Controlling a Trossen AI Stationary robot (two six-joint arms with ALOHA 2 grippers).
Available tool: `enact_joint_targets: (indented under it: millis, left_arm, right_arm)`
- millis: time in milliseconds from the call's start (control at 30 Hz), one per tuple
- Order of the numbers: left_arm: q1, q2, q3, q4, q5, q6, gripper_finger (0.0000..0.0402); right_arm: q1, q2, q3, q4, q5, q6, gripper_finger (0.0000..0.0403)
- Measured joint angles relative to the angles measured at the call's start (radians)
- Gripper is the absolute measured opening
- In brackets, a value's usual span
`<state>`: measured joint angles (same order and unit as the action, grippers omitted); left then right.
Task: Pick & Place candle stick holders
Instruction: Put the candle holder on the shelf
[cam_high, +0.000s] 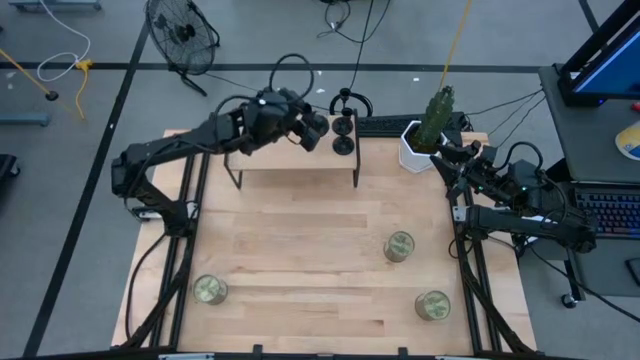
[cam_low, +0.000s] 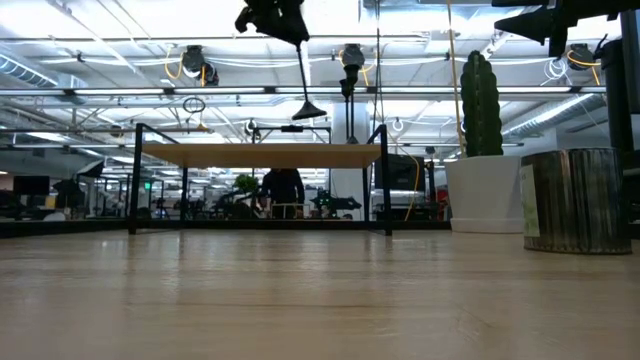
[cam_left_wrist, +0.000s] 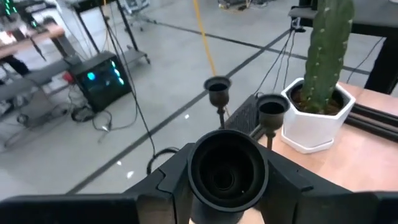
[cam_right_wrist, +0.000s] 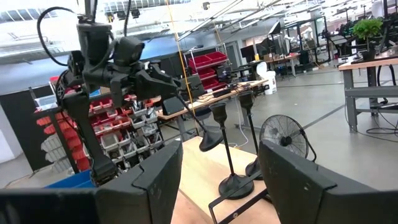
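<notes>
A raised wooden shelf (cam_high: 290, 160) on black legs stands at the table's far middle. Two black candle stick holders (cam_high: 343, 127) (cam_high: 343, 146) stand upright on their round bases at its right end; the left wrist view shows their cups (cam_left_wrist: 217, 86) (cam_left_wrist: 272, 107). My left gripper (cam_high: 318, 128) is above the shelf just left of them, shut on a third holder (cam_low: 303, 80). My right gripper (cam_high: 458, 158) waits open by the table's far right, nothing between its fingers (cam_right_wrist: 158, 177). My left gripper pinches the holder's cup top (cam_left_wrist: 227, 171) between its two fingers, coming from the table's left and slanting a little down. The cup's mouth faces back along the fingers. The stem slants down from the gripper, and the round base (cam_low: 308, 111) hangs clear above the shelf.
A cactus in a white pot (cam_high: 425, 138) stands right of the shelf. Three round tins sit on the table: two at the near right (cam_high: 400, 245) (cam_high: 432, 305), one at the near left (cam_high: 210, 290). A floor fan (cam_high: 182, 35) stands beyond the far edge.
</notes>
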<state>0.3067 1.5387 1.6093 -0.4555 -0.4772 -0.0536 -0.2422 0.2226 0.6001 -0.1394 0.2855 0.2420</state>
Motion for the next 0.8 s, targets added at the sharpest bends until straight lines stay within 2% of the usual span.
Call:
enact_joint_targets:
  millis: [133,400,667,800]
  left_arm:
    - [0.026,0.000,0.000,-0.018,0.057,-0.032,0.0131]
    - [0.057,0.016,0.000,-0.048,0.092,-0.079,0.0146]
    - [0.070,0.071,-0.001,-0.046,0.135,-0.087,0.0132]
    - [0.080,0.088,-0.002,-0.045,0.135,-0.087,0.0147]
  right_arm:
    - [0.000,0.000,0.000,0.000,0.000,0.000,0.0208]
    - [0.000,0.000,0.000,0.000,0.000,0.001,0.0208]
    - [0.000,0.000,0.000,-0.001,0.000,0.008,0.0208]
    - [0.000,0.000,0.000,-0.001,0.000,0.008,0.0208]
